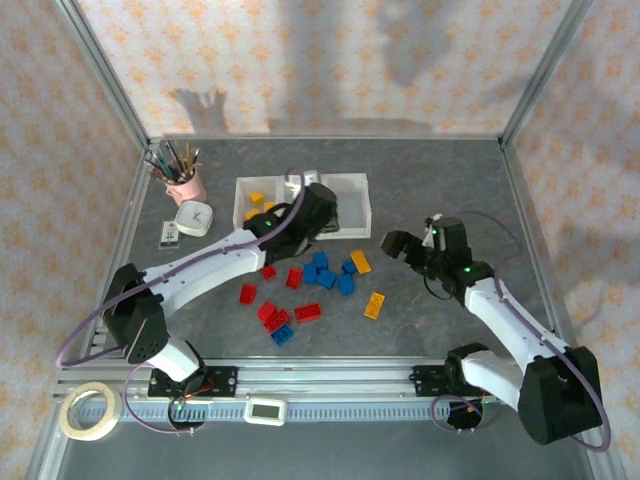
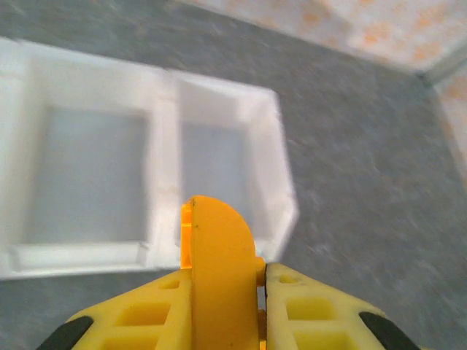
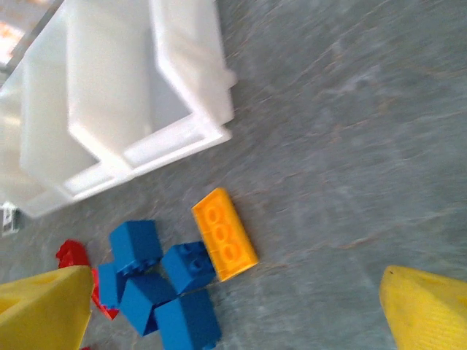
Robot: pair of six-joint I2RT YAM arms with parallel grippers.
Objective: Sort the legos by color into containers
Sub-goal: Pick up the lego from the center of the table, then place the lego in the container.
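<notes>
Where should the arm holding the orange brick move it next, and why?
Probably a short way to its left, then let go. The left gripper is shut on a yellow-orange brick above two bins that look empty in its wrist view. The other yellow bricks lie in the leftmost bin, so that colour seems to belong there.

Before the three joined containers [image 1: 355,205] I count roughly six red legos [image 1: 308,312], six blue legos [image 1: 346,284], two orange legos [image 1: 374,304], plus one orange brick [image 2: 219,240] in my left pincer [image 2: 226,292].
</notes>
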